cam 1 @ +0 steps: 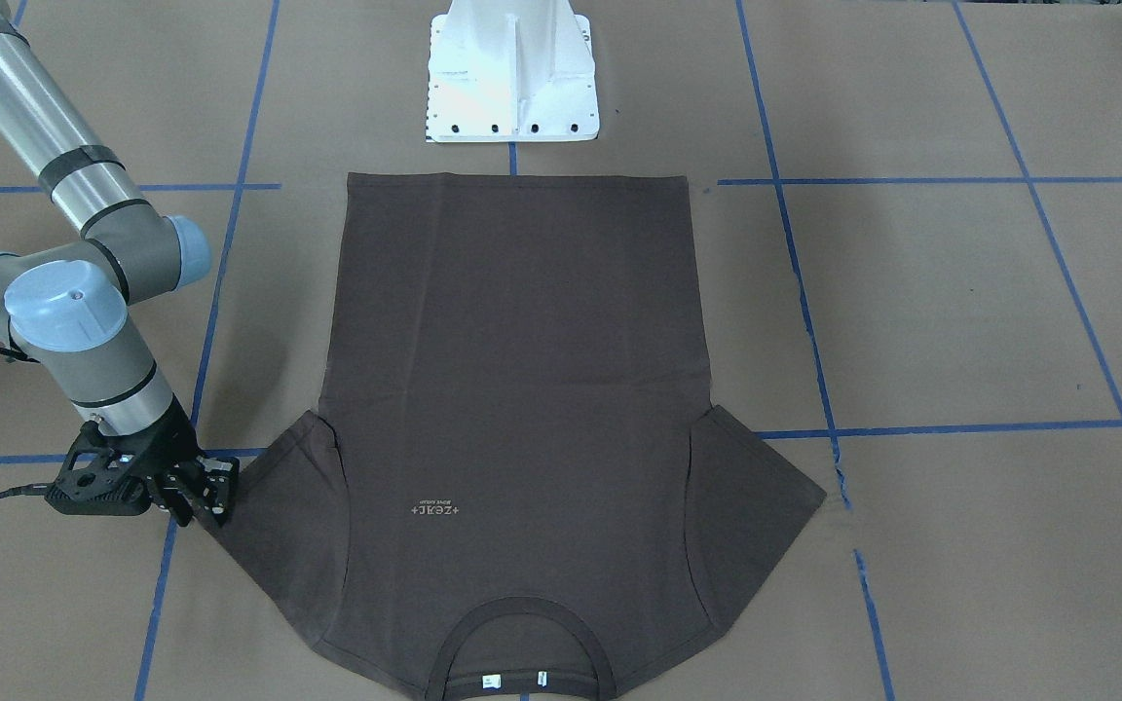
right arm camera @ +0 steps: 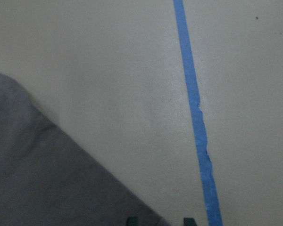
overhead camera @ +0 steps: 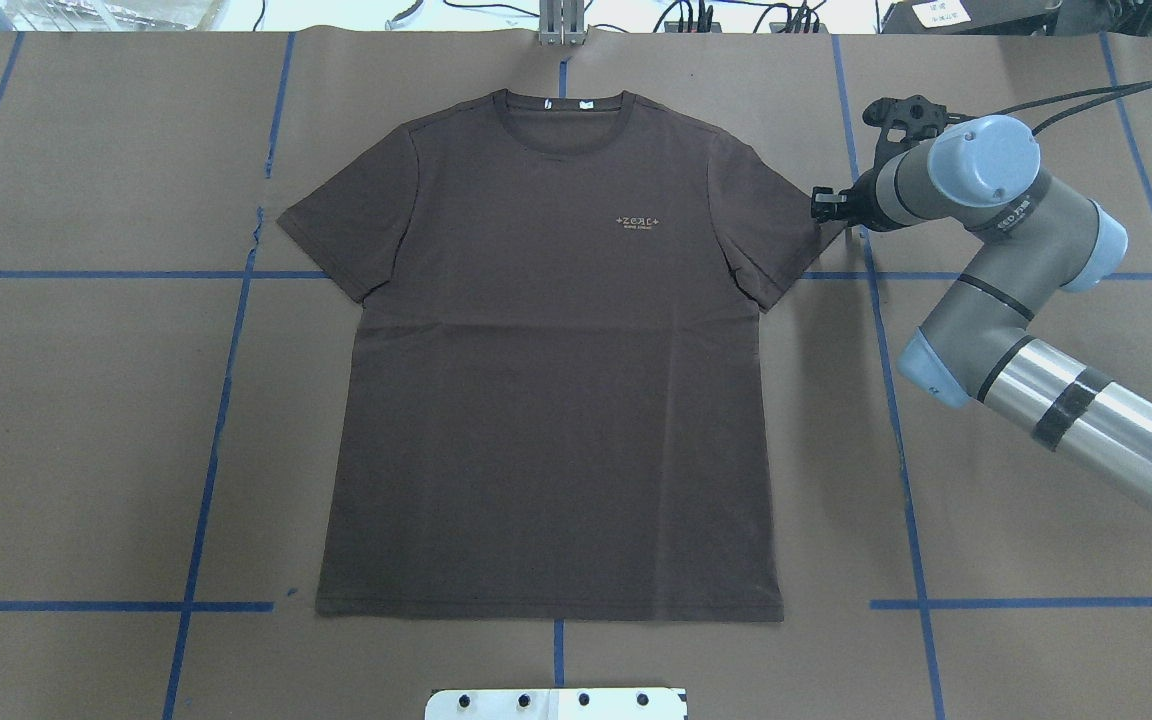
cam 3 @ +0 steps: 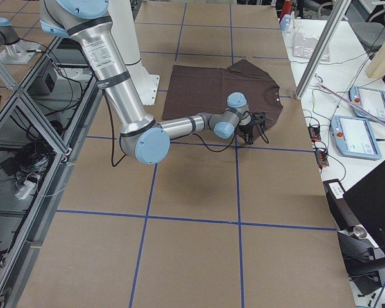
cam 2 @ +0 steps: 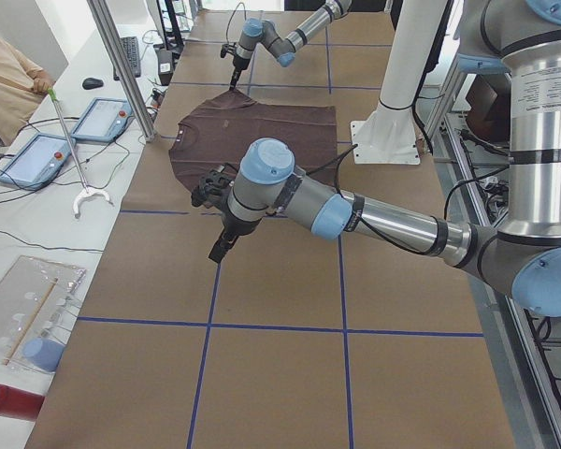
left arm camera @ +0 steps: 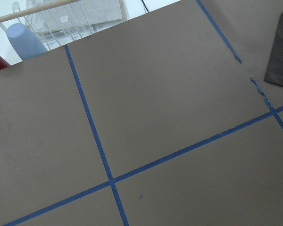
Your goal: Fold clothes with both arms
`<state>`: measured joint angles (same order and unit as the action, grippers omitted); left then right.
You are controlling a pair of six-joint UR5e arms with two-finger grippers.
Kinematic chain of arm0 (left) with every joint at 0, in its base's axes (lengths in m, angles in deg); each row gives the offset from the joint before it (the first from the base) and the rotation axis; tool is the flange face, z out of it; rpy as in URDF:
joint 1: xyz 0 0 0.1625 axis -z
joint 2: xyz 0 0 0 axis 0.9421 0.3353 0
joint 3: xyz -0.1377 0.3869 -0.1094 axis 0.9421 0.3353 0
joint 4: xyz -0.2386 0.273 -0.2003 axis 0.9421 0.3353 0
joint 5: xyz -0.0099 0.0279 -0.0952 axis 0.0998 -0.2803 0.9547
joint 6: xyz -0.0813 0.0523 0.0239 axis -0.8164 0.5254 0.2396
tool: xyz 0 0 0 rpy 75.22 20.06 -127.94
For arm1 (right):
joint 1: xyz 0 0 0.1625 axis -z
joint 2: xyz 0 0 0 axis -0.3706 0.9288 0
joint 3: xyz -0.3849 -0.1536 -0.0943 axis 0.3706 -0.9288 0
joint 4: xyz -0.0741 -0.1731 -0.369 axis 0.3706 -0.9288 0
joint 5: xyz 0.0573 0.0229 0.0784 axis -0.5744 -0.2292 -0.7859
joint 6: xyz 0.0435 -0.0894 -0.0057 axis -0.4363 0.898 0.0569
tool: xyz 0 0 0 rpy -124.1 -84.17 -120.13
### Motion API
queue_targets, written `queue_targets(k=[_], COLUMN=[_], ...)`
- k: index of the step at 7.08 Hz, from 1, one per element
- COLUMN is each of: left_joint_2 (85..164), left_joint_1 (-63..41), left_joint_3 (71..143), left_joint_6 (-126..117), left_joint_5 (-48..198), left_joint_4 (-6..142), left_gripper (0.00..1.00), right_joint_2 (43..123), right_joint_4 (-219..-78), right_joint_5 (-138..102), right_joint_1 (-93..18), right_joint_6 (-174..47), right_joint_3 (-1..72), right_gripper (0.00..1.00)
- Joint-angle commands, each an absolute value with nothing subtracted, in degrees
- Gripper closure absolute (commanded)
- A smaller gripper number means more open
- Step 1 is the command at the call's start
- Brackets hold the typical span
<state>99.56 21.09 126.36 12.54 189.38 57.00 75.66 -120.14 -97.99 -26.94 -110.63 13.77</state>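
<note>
Lying flat on the bench (overhead camera: 86,450), collar at 12 o'clock, the T-shirt (overhead camera: 546,400) was flanked at its 2 o'clock sleeve tip by the right arm (overhead camera: 996,200), jaws held apart — those of the left arm (cam 2: 393,220) could not be judged.

One T-shirt (overhead camera: 546,400), two arms (cam 2: 355,210)

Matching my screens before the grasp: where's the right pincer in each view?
Front-facing: right pincer lower left, beside the sleeve.
Overhead: pincer upper right.
Exterior left: pincer top centre, far off.
Exterior right: pincer centre.
Left wrist: not in it.
Right wrist: pincer tips at bottom edge.
Shared landmark: that T-shirt sleeve.
</note>
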Motion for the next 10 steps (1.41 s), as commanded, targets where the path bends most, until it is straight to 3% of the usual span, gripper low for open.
queue_targets(k=[1, 2, 4, 6, 10], left_joint_2=[99.56, 99.56, 99.47, 99.47, 99.39], left_joint_1=[21.09, 21.09, 21.09, 21.09, 21.09], left_joint_3=[126.36, 126.27, 126.36, 126.27, 126.27], left_joint_6=[12.51, 12.59, 12.60, 12.60, 12.60], left_joint_5=[189.42, 189.34, 189.42, 189.42, 189.42], left_joint_4=[57.00, 57.00, 57.00, 57.00, 57.00], left_gripper=[0.00, 0.00, 0.00, 0.00, 0.00], right_joint_2=[75.66, 75.05, 73.03, 67.34, 57.75], right_joint_4=[-120.13, -120.30, -121.78, -131.93, -137.00], right_joint_5=[-97.90, -97.90, -97.72, -95.19, -86.39], right_joint_1=[-26.94, -26.94, -26.94, -26.07, -18.68], right_joint_6=[-110.89, -111.33, -112.29, -116.23, -124.69], right_joint_3=[13.73, 13.73, 14.43, 16.09, 11.90], right_gripper=[0.87, 1.00, 1.00, 1.00, 1.00])
